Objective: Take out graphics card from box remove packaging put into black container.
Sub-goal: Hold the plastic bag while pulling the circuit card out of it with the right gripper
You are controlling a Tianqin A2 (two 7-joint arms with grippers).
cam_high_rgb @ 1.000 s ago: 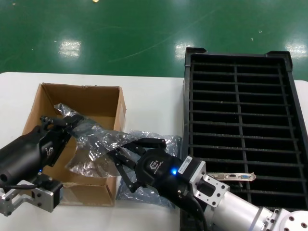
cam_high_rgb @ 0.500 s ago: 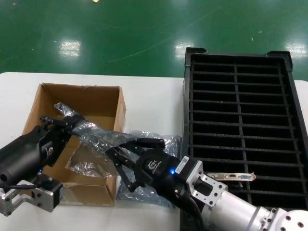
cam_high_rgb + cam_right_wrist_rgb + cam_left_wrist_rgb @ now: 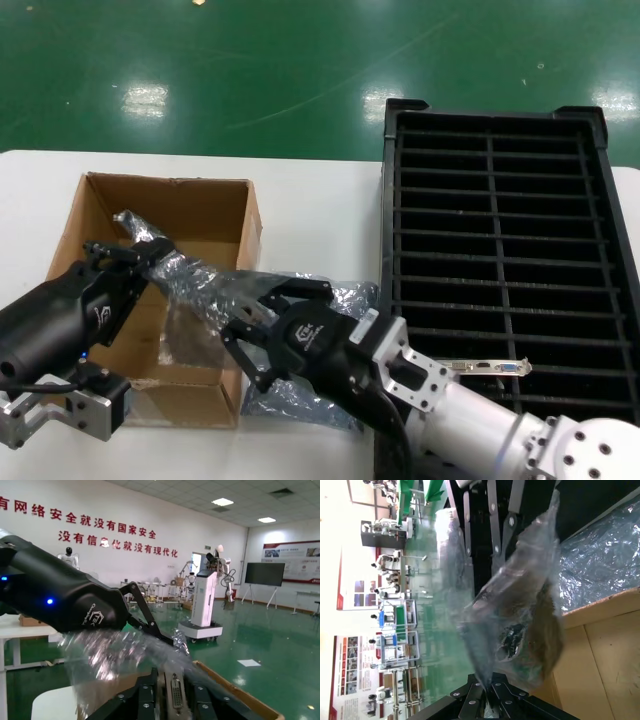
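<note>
Grippers are both engaged on one bagged card held above the near right part of the box [image 3: 100,215]. The right gripper [image 3: 240,322] sits at the bag's open end with its fingers closed on the card [image 3: 176,692]; the right wrist view shows the bracket and a port connector clamped between its pads. The left gripper [image 3: 150,255] pinches the far end of the bag [image 3: 195,285], fingers closed on the plastic, as the left wrist view confirms. The step in hand appears to be stripping the bag off the card. To do it well, draw the two grippers apart along the card's long axis, holding the left pinch firm on plastic only so that the card slides out without snagging. Keep the right grip on the bracket; avoid twisting the board. A second bag [image 3: 320,300] lies on the table [image 3: 310,200] under the right arm, and a second card [image 3: 487,366] stands in a near slot row of the tray [image 3: 490,120]. After release, route the freed card to an open slot row beside that one, bracket aligned likewise.
</note>
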